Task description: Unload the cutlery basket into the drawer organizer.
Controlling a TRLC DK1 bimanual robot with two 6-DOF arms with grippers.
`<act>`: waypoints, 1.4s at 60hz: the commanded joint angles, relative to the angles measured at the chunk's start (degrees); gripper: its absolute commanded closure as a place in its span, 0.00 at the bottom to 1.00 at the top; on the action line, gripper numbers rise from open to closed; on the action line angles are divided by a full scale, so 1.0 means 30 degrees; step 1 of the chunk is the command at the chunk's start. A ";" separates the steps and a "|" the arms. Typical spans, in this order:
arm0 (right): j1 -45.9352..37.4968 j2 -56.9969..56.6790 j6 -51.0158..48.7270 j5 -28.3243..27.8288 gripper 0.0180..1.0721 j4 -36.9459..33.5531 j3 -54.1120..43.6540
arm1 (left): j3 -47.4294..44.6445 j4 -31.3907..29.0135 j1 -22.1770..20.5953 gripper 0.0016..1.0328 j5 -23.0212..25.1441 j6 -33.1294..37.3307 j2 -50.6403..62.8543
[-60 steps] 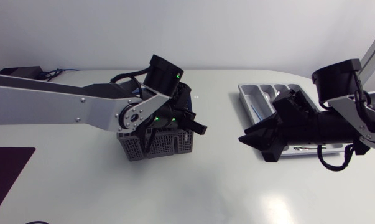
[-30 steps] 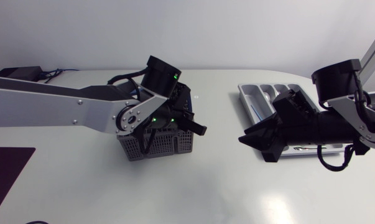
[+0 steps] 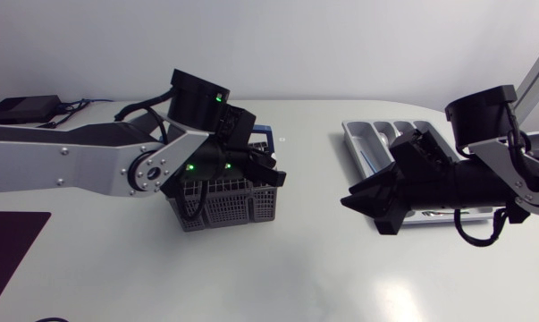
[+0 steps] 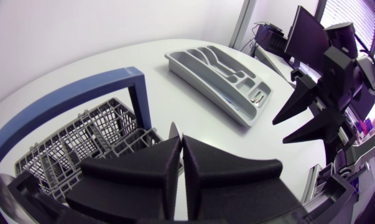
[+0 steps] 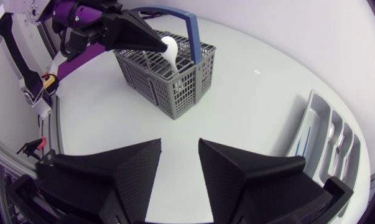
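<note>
The grey mesh cutlery basket (image 3: 224,206) with a blue handle (image 4: 137,84) stands left of centre on the table. My left gripper (image 3: 278,175) is over the basket's right end, shut on a white spoon (image 5: 169,48) whose lower end reaches down into the basket (image 5: 175,87). In the left wrist view a thin sliver of it (image 4: 173,130) shows just beyond the pressed fingertips. The grey drawer organizer (image 3: 363,134) lies at the right with some cutlery (image 4: 259,96) in it. My right gripper (image 3: 345,201) hovers in front of the organizer, open and holding nothing, pointing toward the basket.
A black box (image 3: 19,109) with cables sits at the back left corner. A dark mat (image 3: 10,241) lies at the front left edge. White table surface stretches between basket and organizer (image 5: 311,124).
My left gripper has closed fully, and its wrist has shifted left and back over the basket. The right arm has stayed still.
</note>
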 commanded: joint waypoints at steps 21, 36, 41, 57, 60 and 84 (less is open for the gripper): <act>0.0384 0.0288 0.0005 -0.0214 0.56 0.0045 -0.0231 | 0.0009 -0.0351 0.0963 0.96 0.2581 -0.1530 -0.1859; 0.0472 0.0229 0.0063 -0.0185 0.56 -0.0013 -0.0143 | 0.0682 -0.1318 0.1374 0.96 0.3284 -0.1471 -0.3148; 0.0472 0.0200 0.0063 -0.0155 0.56 -0.0043 -0.0085 | 0.0624 -0.1464 0.1374 0.96 0.3284 -0.1325 -0.3763; 0.0501 -0.0298 -0.0259 -0.0272 0.55 -0.0072 -0.0056 | 0.0800 -0.2373 0.1286 0.96 0.4046 -0.0680 -0.4877; 0.0530 -0.0532 -0.0376 -0.0507 0.55 -0.0101 -0.0114 | 0.0917 -0.2665 0.1403 0.96 0.4632 -0.0387 -0.4965; 0.0618 -0.1294 -0.2485 -0.2968 0.47 -0.0599 0.0032 | 0.2001 -0.6738 0.1696 0.96 0.9524 0.4417 -0.4818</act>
